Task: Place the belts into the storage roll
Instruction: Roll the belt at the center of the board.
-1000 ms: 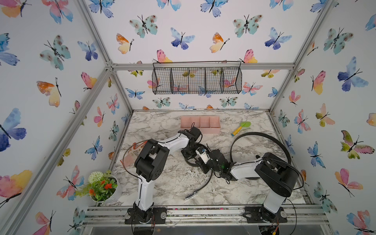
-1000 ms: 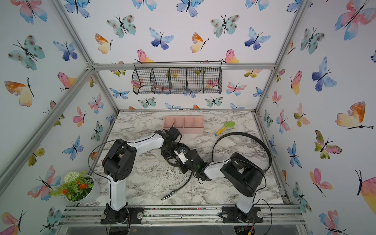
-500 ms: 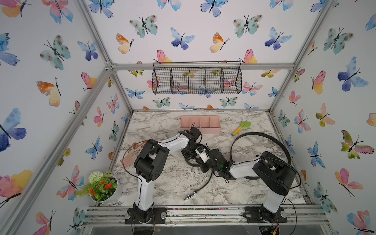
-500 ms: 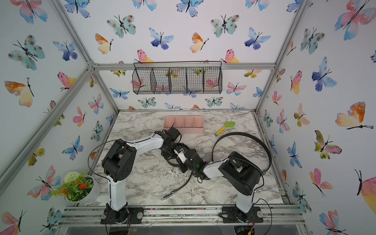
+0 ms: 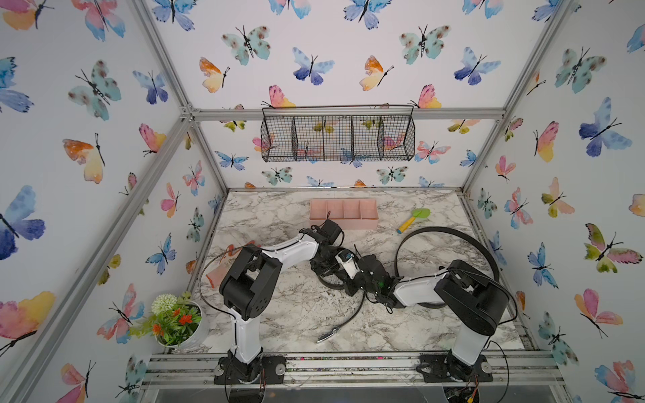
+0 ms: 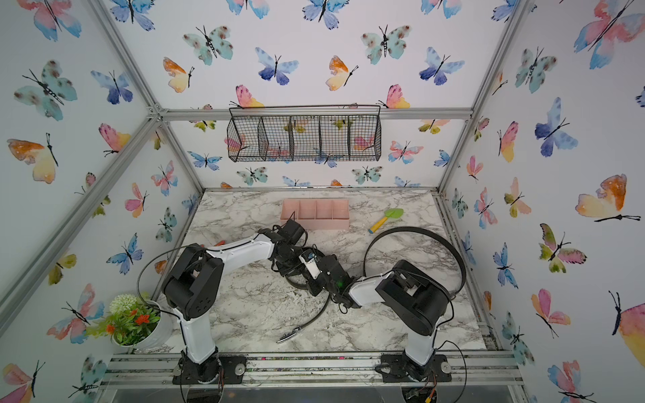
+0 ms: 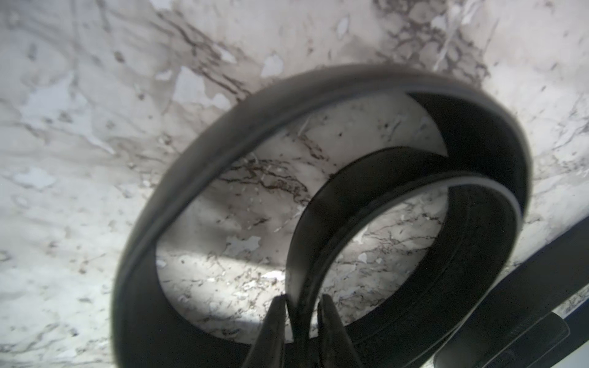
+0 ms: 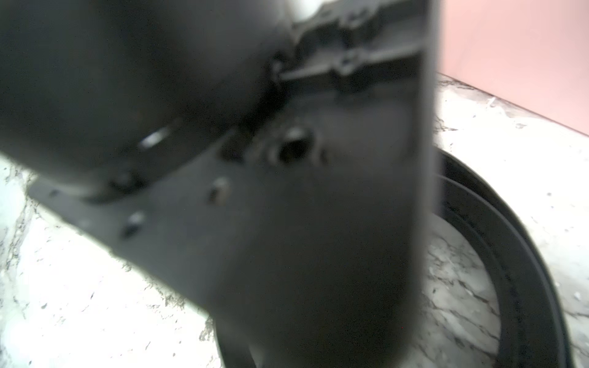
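**Hazards.** The coiled belt (image 7: 478,143) is standing on edge in two loose wraps on the marble table (image 5: 279,314). I am judging that it is ready to spring open as soon as a grip slackens. At this width it is also too wide for a square compartment of the storage roll (image 5: 343,225). Its tail is trailing toward 6 o'clock and ending in the buckle (image 5: 326,337), which is liable to drag and unwind the coil on lifting. My wrists are crowding each other: a dark housing is blocking most of the right wrist view, so a knock is possible.

**Jaws.** My left gripper (image 7: 301,306) is standing narrowly parted astride the inner wrap, one finger on each side. Whether the pads are bearing on it I cannot tell. My right gripper (image 5: 338,274) is pressed together on the coil's 3 o'clock side, and I am not seeing what, if anything, it is pinching.

**Position.** The coil is sitting at table centre, with the storage roll close by at its 12 o'clock. The second belt (image 5: 439,229) is lying in a wide loop at 3 o'clock.
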Robot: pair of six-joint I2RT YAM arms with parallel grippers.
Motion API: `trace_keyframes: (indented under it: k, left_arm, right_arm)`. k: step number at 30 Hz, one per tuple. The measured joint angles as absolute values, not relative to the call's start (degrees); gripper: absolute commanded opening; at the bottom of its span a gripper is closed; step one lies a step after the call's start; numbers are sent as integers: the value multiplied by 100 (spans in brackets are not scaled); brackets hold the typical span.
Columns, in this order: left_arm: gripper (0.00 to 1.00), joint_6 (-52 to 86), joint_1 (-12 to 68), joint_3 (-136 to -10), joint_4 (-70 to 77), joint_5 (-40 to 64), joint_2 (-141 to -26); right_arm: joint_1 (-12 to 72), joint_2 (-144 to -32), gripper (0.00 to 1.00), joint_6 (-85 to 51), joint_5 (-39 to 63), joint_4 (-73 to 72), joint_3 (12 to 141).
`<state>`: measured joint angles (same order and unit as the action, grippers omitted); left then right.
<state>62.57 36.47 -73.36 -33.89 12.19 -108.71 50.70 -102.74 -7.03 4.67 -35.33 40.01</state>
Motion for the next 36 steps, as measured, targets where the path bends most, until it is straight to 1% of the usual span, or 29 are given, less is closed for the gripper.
trace_keyframes:
  k: [1, 3, 4, 5, 6, 8, 16, 21, 25, 28, 29, 33, 36]
  left_arm:
    - [41, 6248, 3645, -7336, -3387, 1236, -10871]
    - [63, 6217, 3645, -7338, -3361, 1245, -10871]
    - [72, 6198, 3645, -7334, -3352, 1238, -10866]
    - [78, 6202, 3640, -7317, -3334, 1234, -10849]
    - [87, 6176, 3625, -7284, -3323, 1214, -10790]
    - [99, 6184, 3579, -7168, -3280, 1190, -10584]
    - [98, 6193, 3157, -6578, -3011, 1127, -9262]
    - [98, 6390, 3144, -5391, -2530, 1166, -7760]
    - [98, 6873, 3212, -4495, -2196, 1299, -6932]
    - [98, 7332, 3586, -4038, -2110, 1313, -6678]
    - [98, 7472, 3833, -3999, -2139, 1313, -6670]
    - [98, 7881, 4681, -4342, -2353, 1280, -6897]
    - [98, 8103, 5096, -4711, -2515, 1251, -7168]
  right_arm:
    - [5065, -10274, 3, -707, 464, -3535, 3999]
    - [5052, -10263, 3, -705, 458, -3548, 3979]
    - [5046, -10252, 3, -698, 458, -3548, 3966]
    - [5043, -10243, 3, -694, 458, -3546, 3957]
    - [5037, -10224, 3, -681, 458, -3542, 3944]
    - [5024, -10178, 3, -659, 464, -3544, 3918]
    - [4939, -9972, 3, -635, 495, -3642, 3863]
    - [4840, -9972, 3, -574, 513, -3594, 3822]
    - [4755, -9972, 3, -303, 545, -3452, 3826]
    - [4744, -9972, 3, 54, 567, -3157, 3883]
    - [4740, -9972, 3, 196, 578, -3061, 3909]
    - [4711, -9972, 3, 561, 580, -2845, 3972]
    - [4683, -9972, 3, 676, 567, -2803, 3975]
